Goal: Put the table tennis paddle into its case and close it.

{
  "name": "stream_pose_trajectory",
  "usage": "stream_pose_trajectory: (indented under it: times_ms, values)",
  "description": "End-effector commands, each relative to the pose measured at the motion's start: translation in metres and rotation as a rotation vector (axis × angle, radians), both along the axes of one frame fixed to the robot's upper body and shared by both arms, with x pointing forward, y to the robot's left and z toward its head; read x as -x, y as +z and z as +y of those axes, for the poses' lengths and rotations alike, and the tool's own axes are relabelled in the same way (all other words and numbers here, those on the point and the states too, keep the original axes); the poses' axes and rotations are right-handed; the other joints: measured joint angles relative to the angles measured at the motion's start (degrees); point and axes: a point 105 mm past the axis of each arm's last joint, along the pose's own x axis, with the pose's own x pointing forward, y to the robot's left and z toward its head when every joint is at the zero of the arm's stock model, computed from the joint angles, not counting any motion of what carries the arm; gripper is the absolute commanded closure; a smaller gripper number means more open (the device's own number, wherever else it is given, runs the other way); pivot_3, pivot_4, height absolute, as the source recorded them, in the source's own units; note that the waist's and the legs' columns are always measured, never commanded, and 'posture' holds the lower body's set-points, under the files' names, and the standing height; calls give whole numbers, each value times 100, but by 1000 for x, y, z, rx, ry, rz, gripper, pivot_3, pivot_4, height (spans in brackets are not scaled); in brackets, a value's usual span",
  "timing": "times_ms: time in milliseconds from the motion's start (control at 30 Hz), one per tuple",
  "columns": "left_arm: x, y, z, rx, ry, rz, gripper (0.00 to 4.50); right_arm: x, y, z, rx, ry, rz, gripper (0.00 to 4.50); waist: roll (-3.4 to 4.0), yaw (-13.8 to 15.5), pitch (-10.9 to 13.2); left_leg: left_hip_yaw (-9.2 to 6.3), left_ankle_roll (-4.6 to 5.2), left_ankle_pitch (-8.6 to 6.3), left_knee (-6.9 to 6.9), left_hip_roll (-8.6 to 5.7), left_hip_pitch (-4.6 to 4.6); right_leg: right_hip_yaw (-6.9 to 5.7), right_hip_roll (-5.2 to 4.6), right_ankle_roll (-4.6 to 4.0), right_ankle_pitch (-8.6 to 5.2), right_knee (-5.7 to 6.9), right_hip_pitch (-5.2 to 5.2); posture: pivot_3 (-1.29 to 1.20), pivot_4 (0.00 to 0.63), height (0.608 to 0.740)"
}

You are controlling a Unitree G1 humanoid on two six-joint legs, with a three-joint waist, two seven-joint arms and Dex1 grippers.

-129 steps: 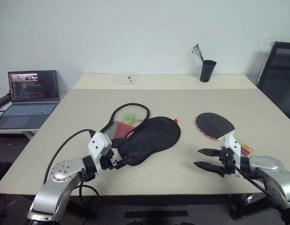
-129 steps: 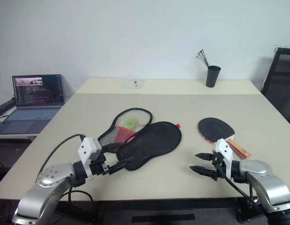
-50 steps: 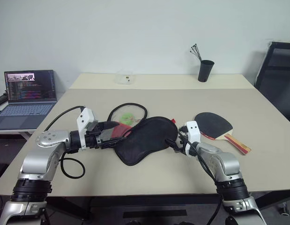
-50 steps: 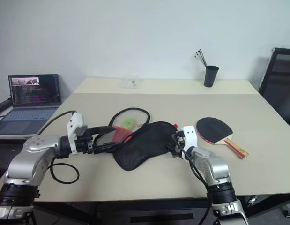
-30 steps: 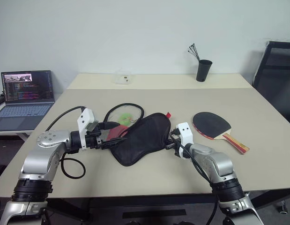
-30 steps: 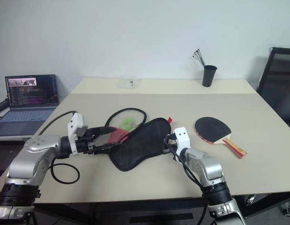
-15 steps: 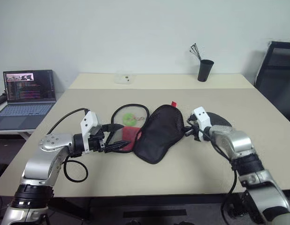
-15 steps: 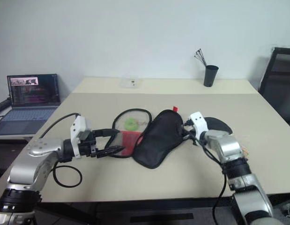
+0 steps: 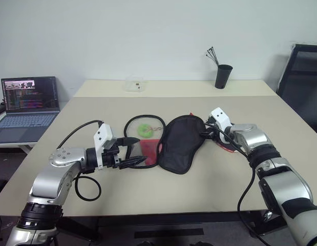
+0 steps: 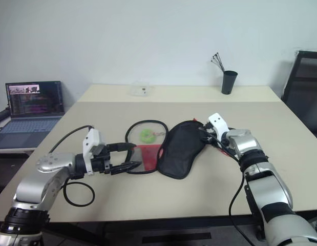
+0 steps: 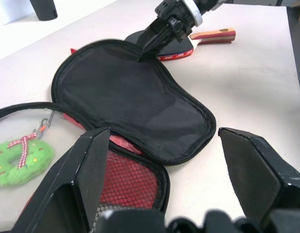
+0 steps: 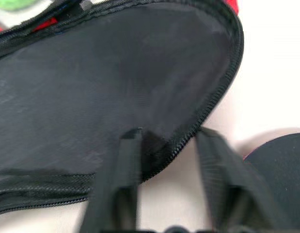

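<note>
Behind the right hand [image 9: 203, 134], the paddle [image 11: 175, 44] (mostly hidden); case [image 9: 181, 143] open.

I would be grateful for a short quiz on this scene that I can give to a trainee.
1. True or false: the table tennis paddle already lies inside the case.
2. Which gripper has its fingers on either side of the zip edge of the case's black flap? A left; B right; C neither.
3. Fill in: the small ring-shaped toy inside the loop of the case's zip is ___ in colour.

Key: 1 false, it lies on the table beside the case; 2 B, the right gripper; 3 green.
</note>
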Motion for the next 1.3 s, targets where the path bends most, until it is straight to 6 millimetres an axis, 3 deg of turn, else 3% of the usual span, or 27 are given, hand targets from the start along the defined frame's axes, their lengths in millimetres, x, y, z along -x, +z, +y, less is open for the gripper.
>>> stream_pose_trajectory:
  times_ms: [33, 133, 300, 433, 600, 1000, 1300]
  values:
    - [2, 12, -8, -5, -35, -52, 608, -14, 44, -14, -2, -75, -190, 1021, 1, -1, 0, 0, 0, 0, 0, 0, 0, 1, 0, -1, 1, 0, 0, 0, 150, 740]
    - [1, 12, -9, -7, -40, -51, 608, -15, 54, -25, -21, -114, -225, 18, 1, -1, 1, 0, 0, 0, 0, 0, 0, 1, 0, -9, 5, 0, 0, 0, 150, 740]
    - [1, 12, -10, -5, -50, -50, 608, 9, 43, -19, -157, -68, -111, 18, 1, 9, 0, -1, 0, 0, -2, 1, 0, 1, 0, -22, 13, 0, -1, 0, 150, 740]
    - [0, 13, -8, -5, -55, -49, 608, 43, 23, -6, -229, -44, -15, 18, 2, 37, 1, -4, 0, 0, -2, 4, -1, -2, 1, -20, 11, 4, -1, 0, 150, 740]
    - [-3, 15, -5, -2, -51, -55, 608, 69, 4, 6, -284, -89, 53, 18, 4, 29, 2, 3, 0, 0, 7, 6, -1, 4, 1, -1, 0, 13, -6, 0, 150, 740]
    - [-10, 19, 4, -6, -17, -67, 608, 85, -23, 33, -391, -159, 168, 18, 3, 43, 2, 3, 0, 0, 4, 7, -2, 2, 2, -3, 1, 8, -6, 0, 150, 740]
    - [-10, 19, 4, -6, -14, -72, 608, 84, -22, 58, -422, -102, 179, 18, 3, 34, 2, 2, 0, 0, 4, 8, -2, 2, 4, -2, 1, 8, -6, 0, 150, 740]
